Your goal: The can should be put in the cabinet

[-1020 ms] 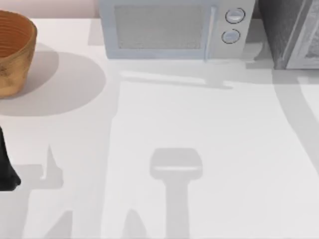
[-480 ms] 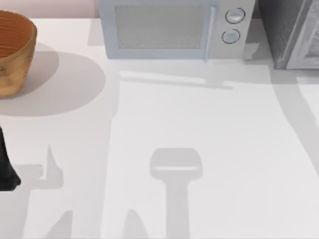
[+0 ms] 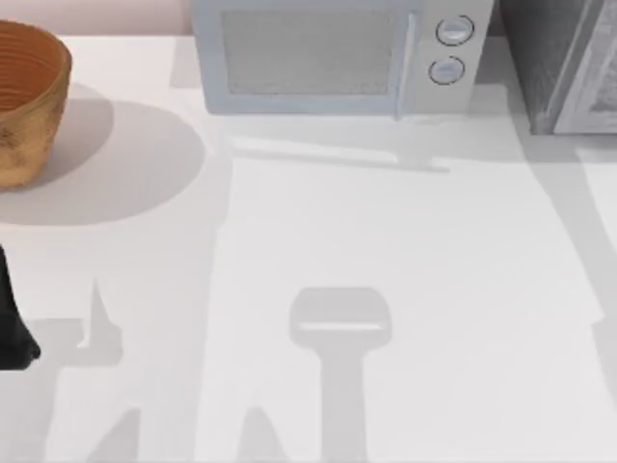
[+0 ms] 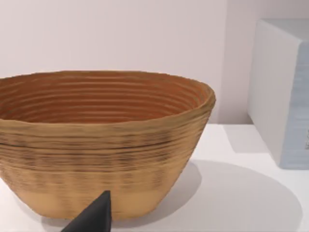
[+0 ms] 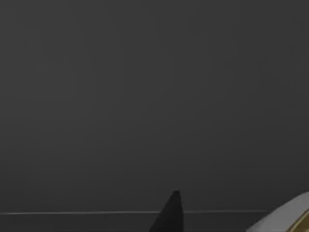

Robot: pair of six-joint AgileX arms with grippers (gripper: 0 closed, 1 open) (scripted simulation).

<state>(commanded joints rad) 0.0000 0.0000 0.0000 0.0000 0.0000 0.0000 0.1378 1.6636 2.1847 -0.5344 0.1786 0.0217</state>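
Change since the earlier frames: only the grey shadow band [image 3: 578,251] on the right of the table [image 3: 405,231] has moved, now slanting lower from the foot of the cabinet [image 3: 545,58] toward the right edge; we find every object where it was. Tools: our left arm [image 3: 12,328] is a black shape cut by the left edge of the top view, well short of the basket [image 3: 29,96]. In its wrist view the left gripper [image 4: 96,217] is one dark tip at the frame edge, in front of the basket's lower wall [image 4: 96,159]. We cannot tell how far open it is or whether it touches anything, and we see nothing held. The right wrist view is dark, so the state of the right gripper [image 5: 170,212] cannot be told either. Task item: the cabinet is a dark grey speckled box with a pale framed front panel [image 3: 600,82], at the table's far right corner, just beside the white microwave [image 3: 328,58] and apart from it by a narrow gap. Cut off or unclear: the top and right edges of the view crop the cabinet, so its full front goes unseen. The left edge crops the ribbed tan basket. The microwave's two round knobs [image 3: 453,31] are plain, its top is cropped, and the left wrist view gives one pale side of it [image 4: 280,96].
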